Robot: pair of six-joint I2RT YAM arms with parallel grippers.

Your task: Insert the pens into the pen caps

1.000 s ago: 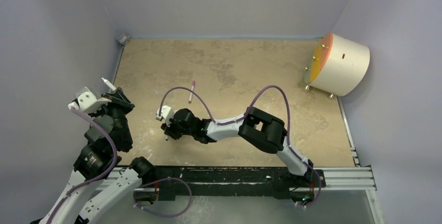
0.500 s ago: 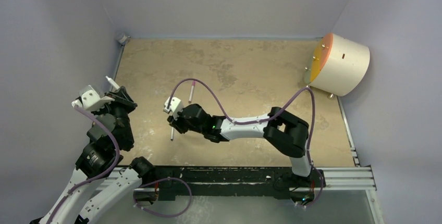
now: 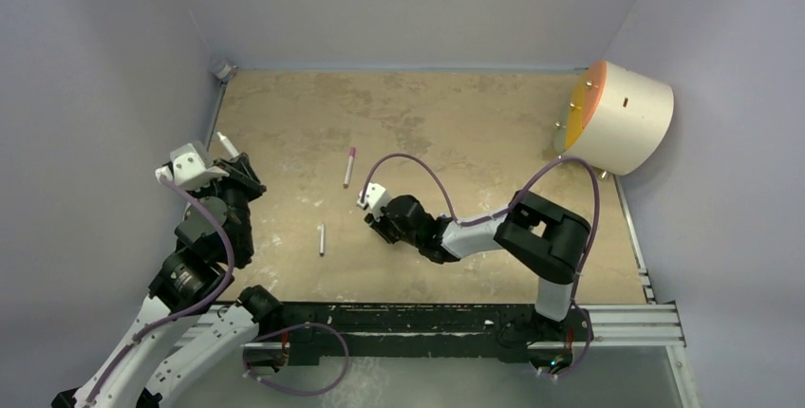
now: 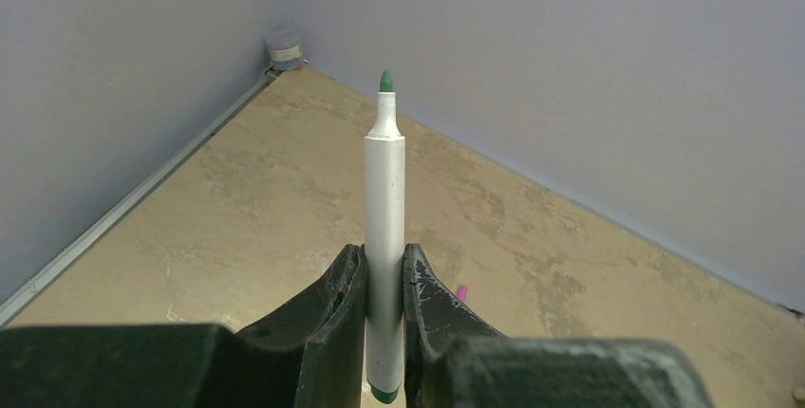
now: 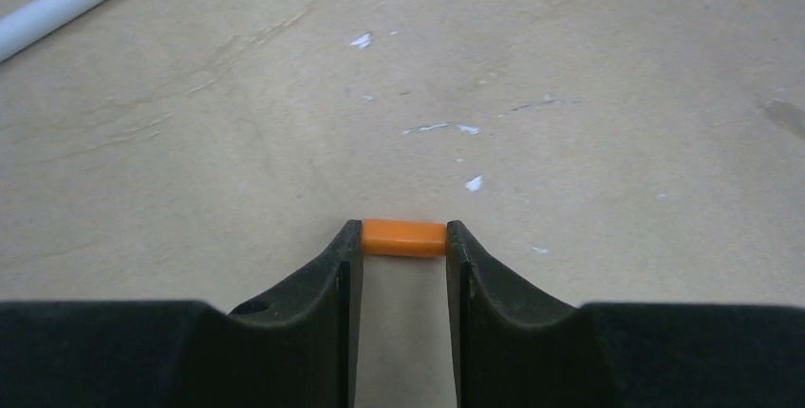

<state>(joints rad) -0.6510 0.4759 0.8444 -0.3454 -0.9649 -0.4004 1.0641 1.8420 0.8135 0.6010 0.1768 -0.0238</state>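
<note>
Left gripper [image 4: 383, 261], clamped on a thin white marker pen with a green tip [image 4: 384, 190], has swung right, away from the left wall. The pen sticks out past the fingertips, tip foremost. A 2nd white marker pen [image 3: 321, 239] now lies alone on the tan tabletop [image 3: 456, 123], near-centre; 1 second ago the right arm stood over it. A 3rd white pen with a pink end [image 3: 348, 167] is unmoved, farther back. Right gripper [image 5: 404, 249] has drawn back rightward and is closed on a stubby orange plastic cap [image 5: 404, 237], pinched end to end. Judgement: pen and cap each in hand, letting go of the cap next.

Hidden: no blue cap in any view. Pink end, seated cap or not: too small to tell. Orange cap unseen from above; lifted or resting, cannot tell. A white pen barrel [image 5: 66, 0] is cut off at the right wrist view's far-left corner; which pen is unclear.
</note>
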